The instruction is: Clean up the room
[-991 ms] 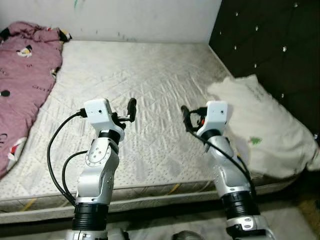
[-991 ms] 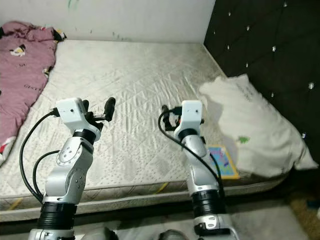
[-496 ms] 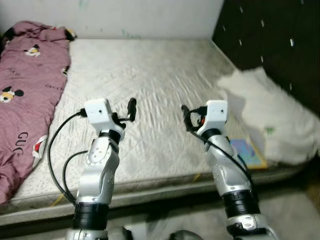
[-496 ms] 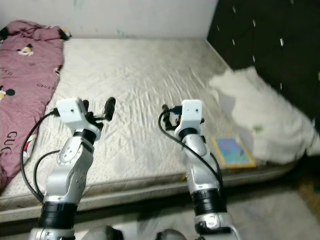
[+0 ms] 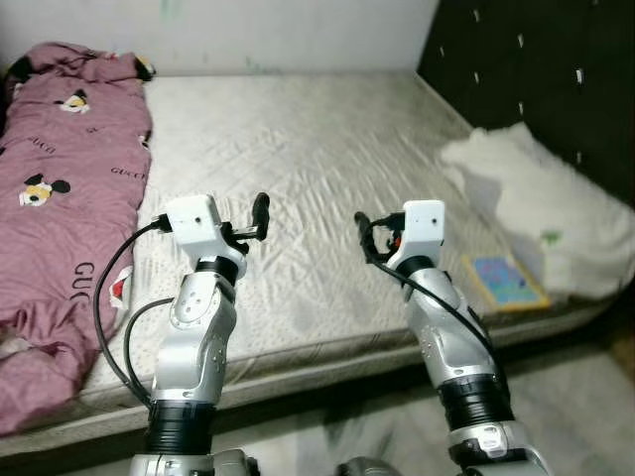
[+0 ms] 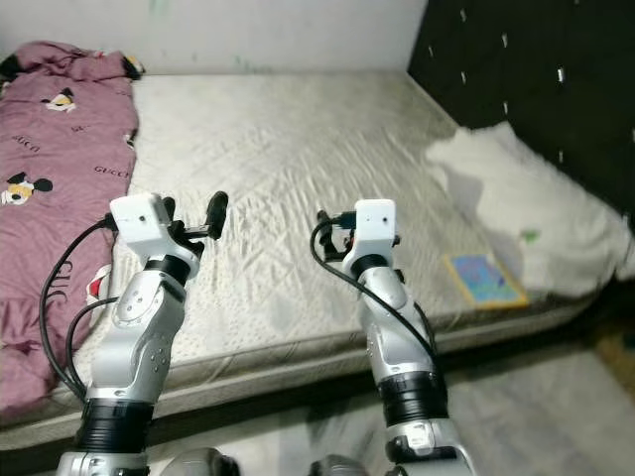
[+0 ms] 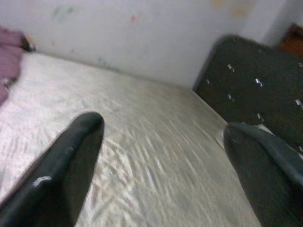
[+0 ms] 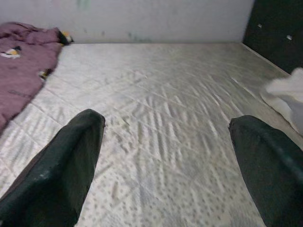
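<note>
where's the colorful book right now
The colorful book lies flat on the mattress near its front edge, on the robot's right, just in front of the white pillow.

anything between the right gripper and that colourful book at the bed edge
Nothing visible does. The right gripper hovers open above bare quilted mattress, and the flat colourful book lies to its right near the bed's edge, beside the white pillow, with only open mattress between.
</note>
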Motion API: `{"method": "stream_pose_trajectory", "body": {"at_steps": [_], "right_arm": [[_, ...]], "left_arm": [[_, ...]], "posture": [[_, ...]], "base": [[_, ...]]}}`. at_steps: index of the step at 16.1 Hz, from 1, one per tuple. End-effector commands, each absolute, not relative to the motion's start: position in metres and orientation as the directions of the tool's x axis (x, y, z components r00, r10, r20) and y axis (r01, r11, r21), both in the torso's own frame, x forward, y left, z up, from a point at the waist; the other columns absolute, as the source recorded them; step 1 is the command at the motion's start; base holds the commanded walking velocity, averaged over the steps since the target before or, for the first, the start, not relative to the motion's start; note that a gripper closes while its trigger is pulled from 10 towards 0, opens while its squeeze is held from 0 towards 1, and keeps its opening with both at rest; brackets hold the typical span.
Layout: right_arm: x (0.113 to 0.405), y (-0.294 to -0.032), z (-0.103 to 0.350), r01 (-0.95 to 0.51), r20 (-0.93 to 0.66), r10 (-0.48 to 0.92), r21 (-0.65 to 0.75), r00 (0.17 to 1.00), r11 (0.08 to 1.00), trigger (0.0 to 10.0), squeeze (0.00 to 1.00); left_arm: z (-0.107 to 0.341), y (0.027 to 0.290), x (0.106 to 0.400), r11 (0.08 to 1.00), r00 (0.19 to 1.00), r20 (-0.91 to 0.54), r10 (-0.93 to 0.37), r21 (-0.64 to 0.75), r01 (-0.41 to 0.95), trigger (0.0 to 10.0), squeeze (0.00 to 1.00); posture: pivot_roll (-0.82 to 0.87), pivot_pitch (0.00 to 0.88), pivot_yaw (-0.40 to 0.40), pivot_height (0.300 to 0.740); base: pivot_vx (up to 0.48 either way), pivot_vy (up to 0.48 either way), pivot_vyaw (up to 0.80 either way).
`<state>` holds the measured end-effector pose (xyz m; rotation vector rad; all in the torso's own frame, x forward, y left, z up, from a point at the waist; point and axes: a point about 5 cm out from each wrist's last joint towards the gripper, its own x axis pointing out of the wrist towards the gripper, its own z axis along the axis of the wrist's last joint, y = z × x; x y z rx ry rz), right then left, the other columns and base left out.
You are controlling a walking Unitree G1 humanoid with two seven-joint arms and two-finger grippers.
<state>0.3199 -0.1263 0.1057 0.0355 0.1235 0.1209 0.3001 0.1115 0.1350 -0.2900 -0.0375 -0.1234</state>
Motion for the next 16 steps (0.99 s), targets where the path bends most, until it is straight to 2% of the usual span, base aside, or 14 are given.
{"method": "stream_pose_trajectory", "body": {"at_steps": [1,16], "right_arm": [[0.3203,-0.1298,0.1048,-0.100,-0.132,0.106,0.046,0.986,0.994,10.0,0.00],[0.3215,-0.1269,0.1039,-0.123,-0.141,0.127,0.041,0.982,0.992,10.0,0.00]], "left_arm": [[0.1357,0.1063,0.2989,0.941,0.992,0.056,-0.115,-0.313,0.127,10.0,0.00],[0.1368,0.1061,0.3014,0.943,0.991,0.061,-0.115,-0.306,0.129,10.0,0.00]], "posture": [[0.03,0.000,-0.074,0.740],[0.02,0.000,-0.068,0.740]], "base": [[0.000,0.480,0.00],[0.000,0.480,0.00]]}}
